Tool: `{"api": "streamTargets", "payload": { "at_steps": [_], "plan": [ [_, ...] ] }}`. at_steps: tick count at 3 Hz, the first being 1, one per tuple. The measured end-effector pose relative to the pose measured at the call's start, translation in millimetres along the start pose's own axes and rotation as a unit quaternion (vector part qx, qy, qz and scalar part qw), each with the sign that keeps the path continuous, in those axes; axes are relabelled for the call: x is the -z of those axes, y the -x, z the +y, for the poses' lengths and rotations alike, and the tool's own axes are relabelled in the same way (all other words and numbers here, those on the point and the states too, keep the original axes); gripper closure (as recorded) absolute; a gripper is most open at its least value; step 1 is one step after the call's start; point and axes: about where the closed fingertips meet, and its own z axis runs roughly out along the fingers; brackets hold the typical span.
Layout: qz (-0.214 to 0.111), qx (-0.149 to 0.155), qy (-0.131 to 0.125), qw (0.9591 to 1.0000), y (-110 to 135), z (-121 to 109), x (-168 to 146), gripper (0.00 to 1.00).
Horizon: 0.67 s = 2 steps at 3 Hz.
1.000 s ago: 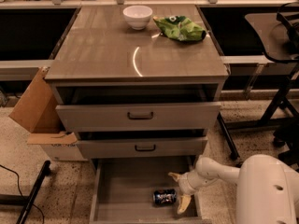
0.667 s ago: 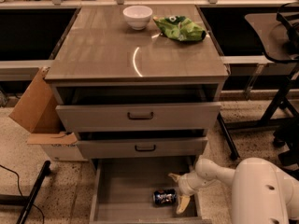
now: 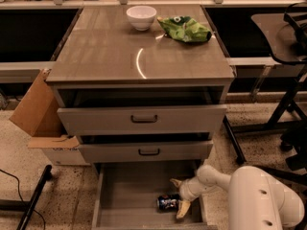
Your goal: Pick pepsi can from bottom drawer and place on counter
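My hand [image 3: 179, 196] had moved down: fingers spread, pepsi can [image 3: 167, 202] just beside it in the bottom drawer [image 3: 129, 195]. I judged the grasp still pending.

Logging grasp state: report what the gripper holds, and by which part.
Nothing is held yet: the gripper, open in the bottom drawer, flanks the right end of the pepsi can, which lies on its side.

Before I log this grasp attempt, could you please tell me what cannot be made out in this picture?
All in the camera view:
1. Whether the open gripper, low in the bottom drawer, touches the pepsi can: the contact is too small to tell.
2. The drawer's front: cut off by the bottom edge.
3. Insides of the upper drawers: in dark shadow below the counter.
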Motion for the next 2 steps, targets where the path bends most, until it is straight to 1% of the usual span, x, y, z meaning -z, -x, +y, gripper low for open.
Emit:
{"api": "streamTargets", "payload": {
  "at_steps": [1, 2],
  "plan": [
    [0.006, -0.007, -0.002, 1.0, -7.4, -0.4, -16.9, 0.17],
    [0.006, -0.008, -0.007, 0.9999, -9.1, 0.3, -22.8, 0.41]
  ]
}}
